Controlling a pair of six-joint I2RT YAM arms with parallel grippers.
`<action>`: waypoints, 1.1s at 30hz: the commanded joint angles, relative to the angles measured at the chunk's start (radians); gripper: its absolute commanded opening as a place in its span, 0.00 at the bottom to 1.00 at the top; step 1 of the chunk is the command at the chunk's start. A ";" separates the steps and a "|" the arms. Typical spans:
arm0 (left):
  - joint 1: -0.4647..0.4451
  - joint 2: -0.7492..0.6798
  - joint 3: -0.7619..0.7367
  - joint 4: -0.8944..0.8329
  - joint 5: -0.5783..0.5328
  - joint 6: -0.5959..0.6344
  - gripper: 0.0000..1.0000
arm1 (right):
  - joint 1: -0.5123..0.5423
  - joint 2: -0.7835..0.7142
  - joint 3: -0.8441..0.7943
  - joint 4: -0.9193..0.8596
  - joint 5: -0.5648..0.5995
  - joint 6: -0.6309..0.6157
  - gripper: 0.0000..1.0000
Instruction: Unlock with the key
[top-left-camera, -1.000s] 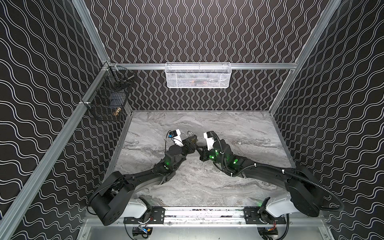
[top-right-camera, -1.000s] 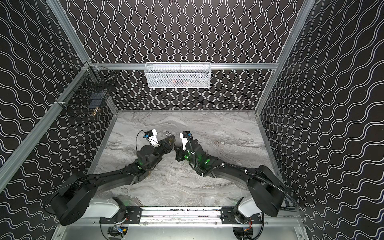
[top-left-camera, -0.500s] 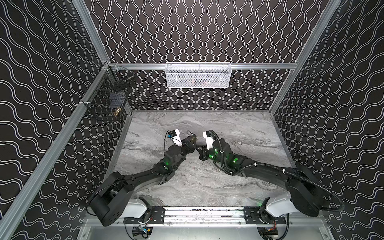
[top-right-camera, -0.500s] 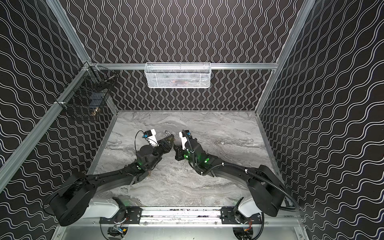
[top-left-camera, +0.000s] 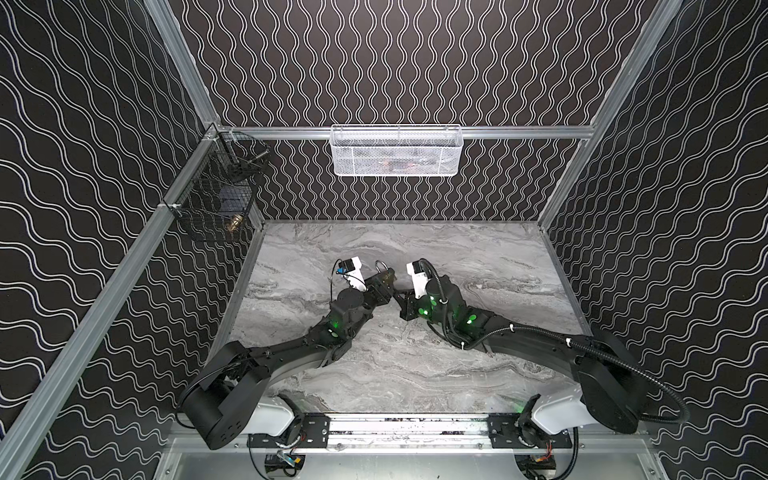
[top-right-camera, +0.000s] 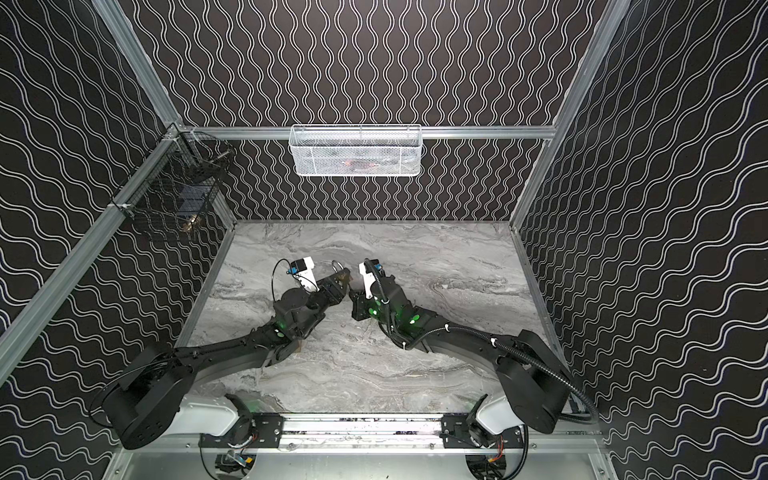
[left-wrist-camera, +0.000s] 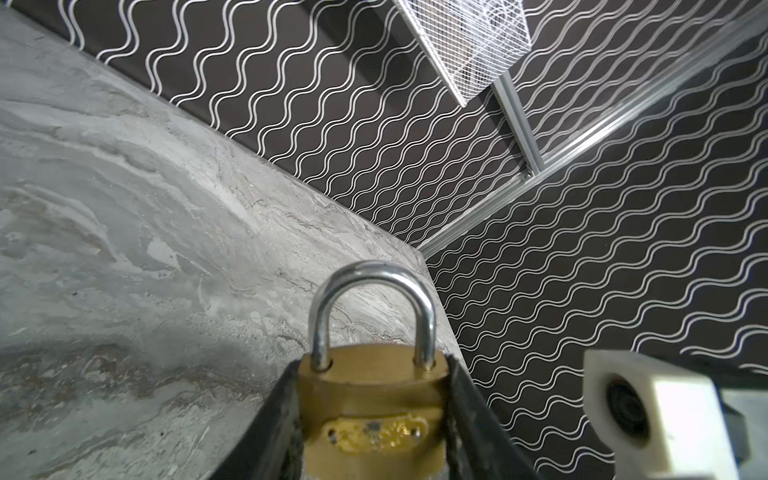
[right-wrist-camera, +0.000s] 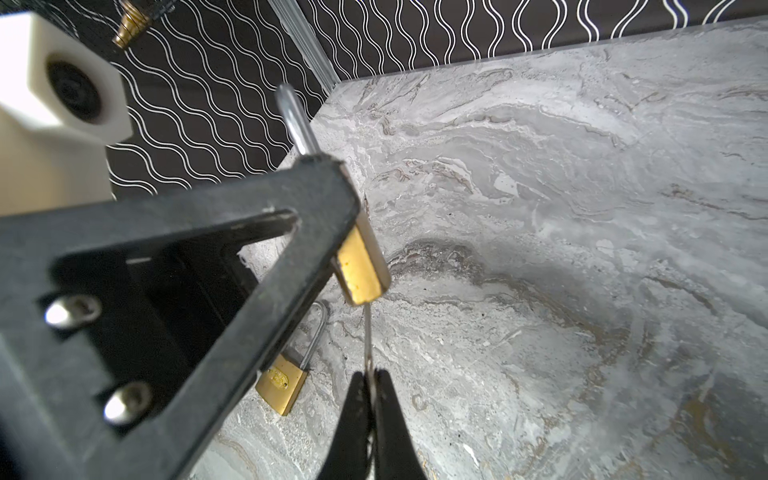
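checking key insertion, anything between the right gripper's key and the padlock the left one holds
Nothing visible. The key runs bare from the right gripper to the underside of the padlock in the left gripper. A second padlock lies on the table, off that line.

arms (top-left-camera: 291, 357) black, green lights | bases (top-left-camera: 270, 415) white | cable (top-left-camera: 540, 330) black, ribbed | fingers (right-wrist-camera: 208, 249) black, two screws

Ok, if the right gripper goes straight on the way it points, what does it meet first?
Probably the padlock clamped in the left gripper; the right gripper's key reaches its underside.
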 joint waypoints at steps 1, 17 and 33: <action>-0.004 -0.003 0.000 -0.032 0.159 0.033 0.14 | -0.012 -0.025 0.009 0.123 0.032 -0.020 0.00; -0.015 0.054 -0.016 0.092 0.134 -0.091 0.09 | 0.010 0.002 -0.009 0.192 0.053 0.006 0.00; -0.005 0.108 0.051 0.080 0.375 -0.160 0.06 | -0.004 -0.051 -0.050 0.248 0.079 -0.080 0.00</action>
